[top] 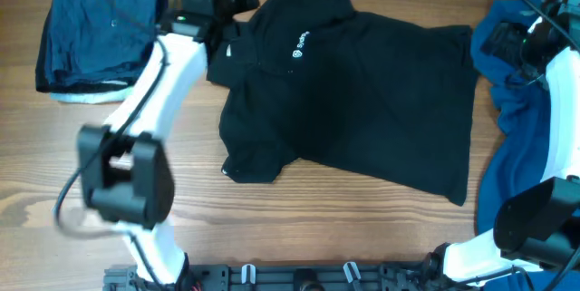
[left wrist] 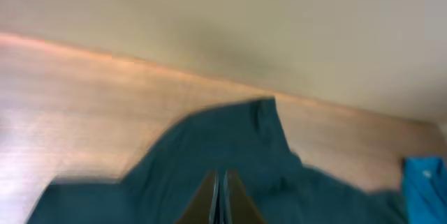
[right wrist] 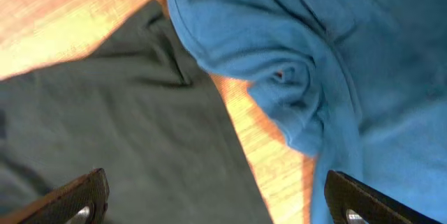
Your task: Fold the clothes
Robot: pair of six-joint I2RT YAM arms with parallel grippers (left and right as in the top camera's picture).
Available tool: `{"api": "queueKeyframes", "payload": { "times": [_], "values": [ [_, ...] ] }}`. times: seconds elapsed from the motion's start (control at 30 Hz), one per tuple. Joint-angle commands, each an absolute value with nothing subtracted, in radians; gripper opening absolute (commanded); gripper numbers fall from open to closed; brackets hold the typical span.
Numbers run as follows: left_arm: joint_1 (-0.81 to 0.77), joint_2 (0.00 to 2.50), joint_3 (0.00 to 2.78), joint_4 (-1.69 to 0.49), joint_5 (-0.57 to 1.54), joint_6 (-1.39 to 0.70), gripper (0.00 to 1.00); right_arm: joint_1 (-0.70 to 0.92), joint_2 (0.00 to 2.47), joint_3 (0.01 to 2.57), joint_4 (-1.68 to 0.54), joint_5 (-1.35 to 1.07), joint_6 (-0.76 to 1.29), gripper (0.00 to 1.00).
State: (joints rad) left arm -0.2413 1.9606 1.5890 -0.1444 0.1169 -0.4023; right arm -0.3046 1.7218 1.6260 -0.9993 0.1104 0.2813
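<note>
The black polo lies spread flat across the table, its white chest logo facing up and its collar to the left. My left gripper is at the collar end. In the left wrist view its fingers are pressed together and the dark polo fabric lies all around them. My right gripper hovers at the polo's right edge. In the right wrist view it is wide open and empty, spanning the polo's hem and the bright blue shirt.
Folded navy garments lie at the back left on a pale cloth. The blue shirt is bunched along the right edge under the right arm. The left arm crosses the left half of the wooden table.
</note>
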Motion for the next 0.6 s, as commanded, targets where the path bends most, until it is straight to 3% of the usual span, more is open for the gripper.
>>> {"api": "queueKeyframes", "payload": {
  "times": [0.0, 0.37, 0.47, 0.57],
  "values": [
    [-0.266, 2.13, 1.589, 0.007, 0.115, -0.397, 0.04, -0.306, 1.731, 1.642, -0.944, 0.131, 0.262, 1.0],
    [-0.273, 2.351, 1.589, 0.162, 0.167, -0.397, 0.04, -0.306, 1.731, 1.642, -0.924, 0.131, 0.262, 1.0],
    [-0.283, 2.35, 1.598, 0.083, 0.178, -0.325, 0.06, -0.306, 1.731, 1.642, -0.925, 0.131, 0.262, 1.0],
    [-0.293, 2.345, 1.741, -0.162, 0.193, -0.214, 0.04, -0.306, 1.731, 1.642, -0.925, 0.131, 0.262, 1.0]
  ]
}}
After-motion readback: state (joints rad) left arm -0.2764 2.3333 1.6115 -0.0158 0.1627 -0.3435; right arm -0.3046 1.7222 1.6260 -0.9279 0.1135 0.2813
